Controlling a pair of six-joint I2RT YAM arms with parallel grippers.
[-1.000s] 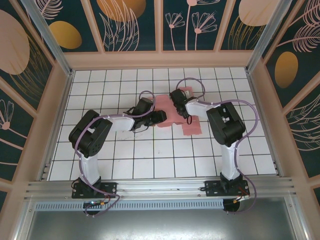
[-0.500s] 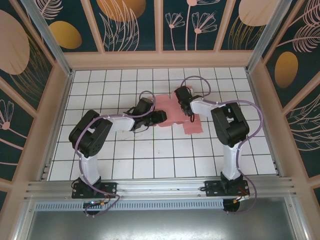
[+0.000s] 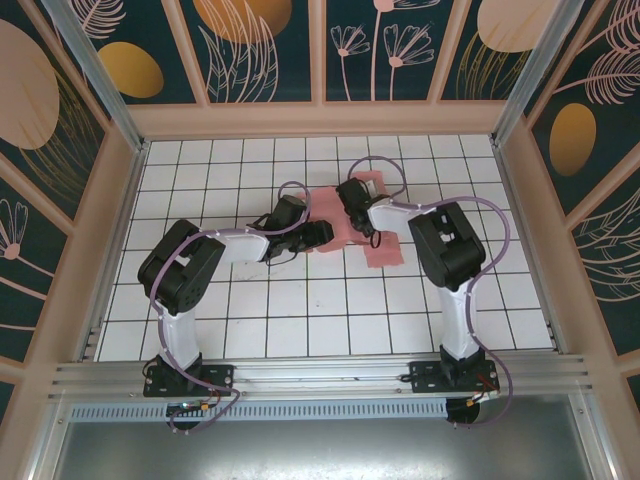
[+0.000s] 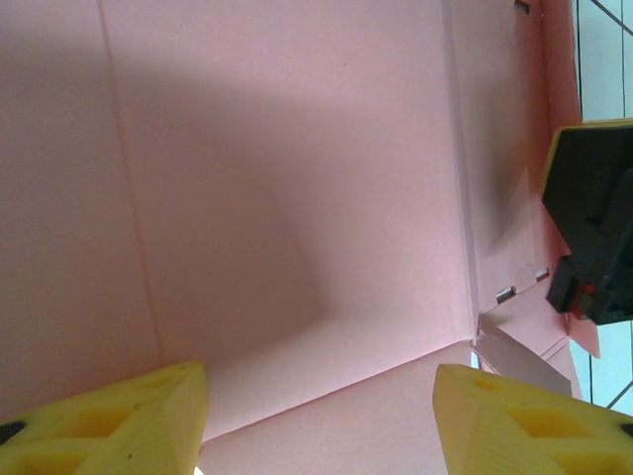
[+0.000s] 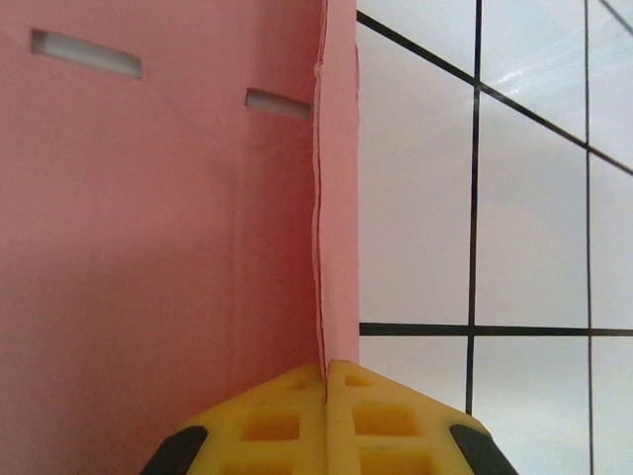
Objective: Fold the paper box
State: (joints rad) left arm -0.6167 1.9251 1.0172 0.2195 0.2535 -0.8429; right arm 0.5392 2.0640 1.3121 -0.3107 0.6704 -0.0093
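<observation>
The pink paper box [image 3: 384,250] lies partly folded on the white tiled floor between both arms. My right gripper [image 3: 352,196] is at its right side. In the right wrist view the yellow fingers [image 5: 287,421] are pressed together on the edge of an upright pink flap [image 5: 336,198] with two small slots. My left gripper [image 3: 318,235] is at the box's near-left side. Its yellow fingertips [image 4: 129,421] stand wide apart, with a creased pink panel [image 4: 297,198] spread in front of them and nothing pinched. The right gripper's black body [image 4: 593,237] shows at that view's right edge.
The white tiled floor [image 3: 300,310] is fenced by a peach wooden frame [image 3: 320,120] at the back and both sides. An aluminium rail [image 3: 320,375] with the arm bases runs along the near edge. Purple cables loop over both arms.
My right gripper swung a little right with the flap, then came back left. The box's near-right flap shifted slightly. The left arm has stayed put.
</observation>
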